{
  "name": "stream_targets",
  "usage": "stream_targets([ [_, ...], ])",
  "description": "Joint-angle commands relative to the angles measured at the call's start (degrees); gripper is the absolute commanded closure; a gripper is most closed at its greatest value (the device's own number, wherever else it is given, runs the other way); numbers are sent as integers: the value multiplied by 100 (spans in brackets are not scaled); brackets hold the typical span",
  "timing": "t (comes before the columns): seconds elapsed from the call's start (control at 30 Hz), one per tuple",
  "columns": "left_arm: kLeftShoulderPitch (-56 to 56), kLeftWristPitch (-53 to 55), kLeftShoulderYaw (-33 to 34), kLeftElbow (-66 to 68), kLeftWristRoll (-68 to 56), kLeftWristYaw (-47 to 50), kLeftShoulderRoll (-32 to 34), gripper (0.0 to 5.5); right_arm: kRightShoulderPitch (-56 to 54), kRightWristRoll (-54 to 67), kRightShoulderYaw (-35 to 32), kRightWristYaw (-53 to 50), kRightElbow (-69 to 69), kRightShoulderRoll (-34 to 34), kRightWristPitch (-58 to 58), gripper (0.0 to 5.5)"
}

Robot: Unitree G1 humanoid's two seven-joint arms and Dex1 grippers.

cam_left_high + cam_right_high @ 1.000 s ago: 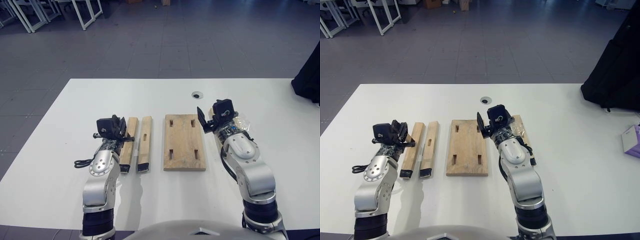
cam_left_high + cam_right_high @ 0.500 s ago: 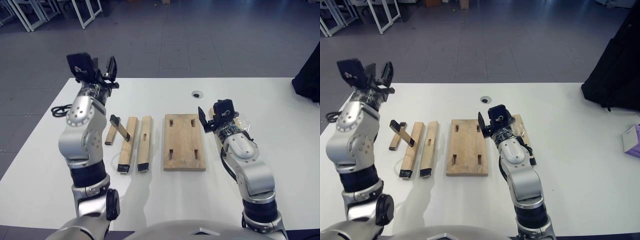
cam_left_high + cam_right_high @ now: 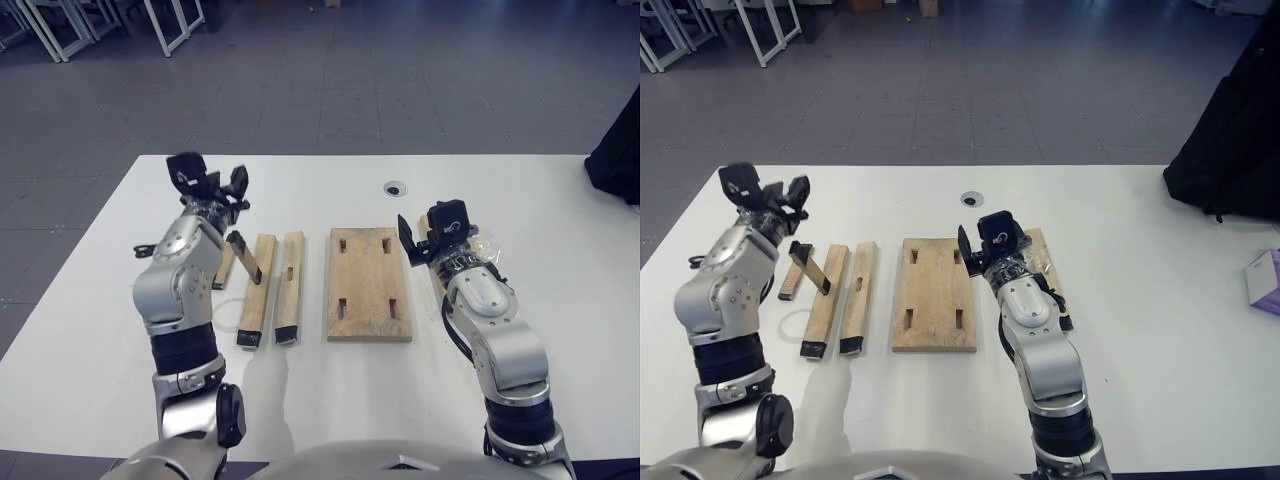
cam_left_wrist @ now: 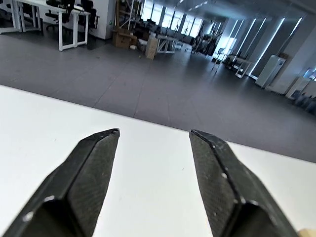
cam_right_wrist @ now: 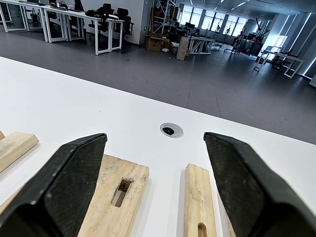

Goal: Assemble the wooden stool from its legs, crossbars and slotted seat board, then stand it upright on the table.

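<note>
With jaws spread on both left gripper (image 3: 232, 188) and right gripper (image 3: 415, 238), nearer the left: tilted crossbar (image 3: 246, 260) just at its 5 o'clock, propped on a leg (image 3: 256, 298) lying 12-to-6 on the bench (image 3: 520, 190), slotted seat board (image 3: 368, 283) at the leg's 3 o'clock.

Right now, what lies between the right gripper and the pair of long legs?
The slotted seat board, lying flat on the table; both eye views show it.

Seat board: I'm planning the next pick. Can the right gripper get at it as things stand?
Probably yes. The right gripper, open, is close by the far right corner of the seat board, with nothing between them and nothing lying on the board.
</note>
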Motion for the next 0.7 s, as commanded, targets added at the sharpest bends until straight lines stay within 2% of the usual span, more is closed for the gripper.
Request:
stream_targets([
  [0.03,125,251,-87,-1103,100,0,502,219,-27,-45,-23,-35,-25,23,6,189],
  [0.1,922,451,-155,-1960,188,99,510,191,60,-62,-31,-79,-94,42,21,189],
  [0.2,2573,943,-328,-3173,-46,-22,346,191,291,-113,-64,-235,-248,105,37,189],
  [0.3,3746,1439,-411,-3918,-426,-185,255,191,364,-147,-98,-340,-312,124,21,189],
  [0.5,5461,1225,-1160,-3526,382,-215,666,191,325,-142,-72,-248,-296,77,40,189],
  [0.7,5677,1140,-1532,-2780,670,-393,740,191,276,-163,-91,-164,-264,55,29,189],
])
